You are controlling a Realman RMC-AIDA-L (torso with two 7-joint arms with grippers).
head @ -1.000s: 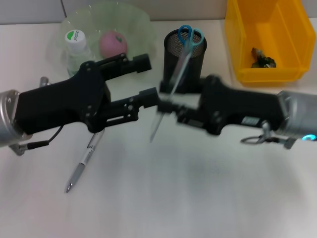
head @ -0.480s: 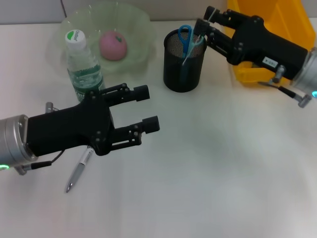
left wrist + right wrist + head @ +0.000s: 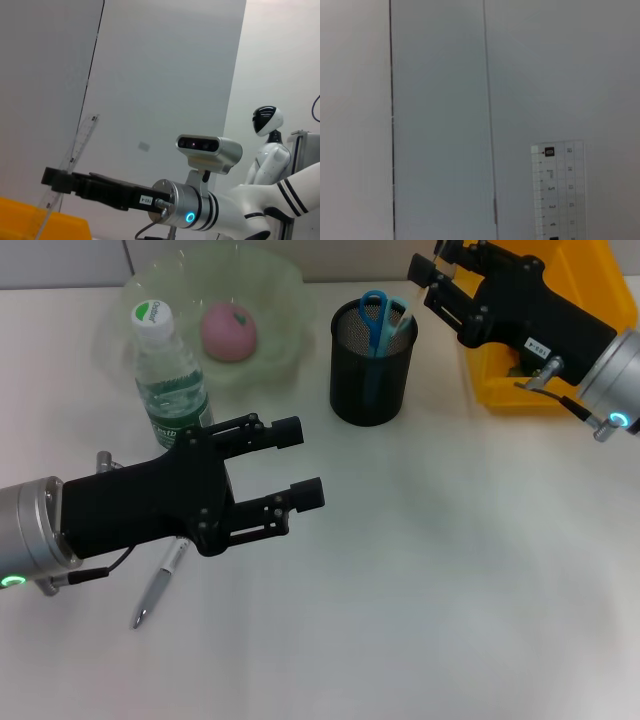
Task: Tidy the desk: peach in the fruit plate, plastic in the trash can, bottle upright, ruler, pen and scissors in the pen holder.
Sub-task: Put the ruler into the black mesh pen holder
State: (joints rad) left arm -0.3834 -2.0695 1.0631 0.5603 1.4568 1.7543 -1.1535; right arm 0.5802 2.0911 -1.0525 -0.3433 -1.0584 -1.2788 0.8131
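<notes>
Ruler [image 3: 401,322]: in the head view, a clear strip held tilted in the right gripper's jaws, lower end toward the pen holder.
Right gripper: hung at the holder's rim on the trash can side; its jaws gripped the ruler.
Scissors [image 3: 374,312]: blue handles up, in the holder.
Pen [image 3: 160,583]: lay flat on the desk [image 3: 450,590], partly under the left arm, long axis running from the robot's near side, tip nearest, away toward the bottle.
Left gripper [image 3: 296,461]: jaws apart and empty, hovering over the desk; the pen lay behind and below the jaws, toward the wrist. This arm was much the nearer to it.
Judgement: pen was the last item out of place on the desk; the left jaws would need to draw back and close across the barrel's long axis.
Bottle [image 3: 168,370]: upright, beside the fruit plate [image 3: 270,290].
Peach [image 3: 229,330]: in the plate.
Trash can [image 3: 500,380]: yellow bin holding a dark scrap, likely the plastic.

Left wrist view: right gripper [image 3: 52,180] seen from afar, with the ruler [image 3: 75,155] rising steeply past its tip; the left arm's own fingers were out of frame.

Right wrist view: ruler [image 3: 559,192] upright, markings legible, against a plain wall; no fingers visible.
</notes>
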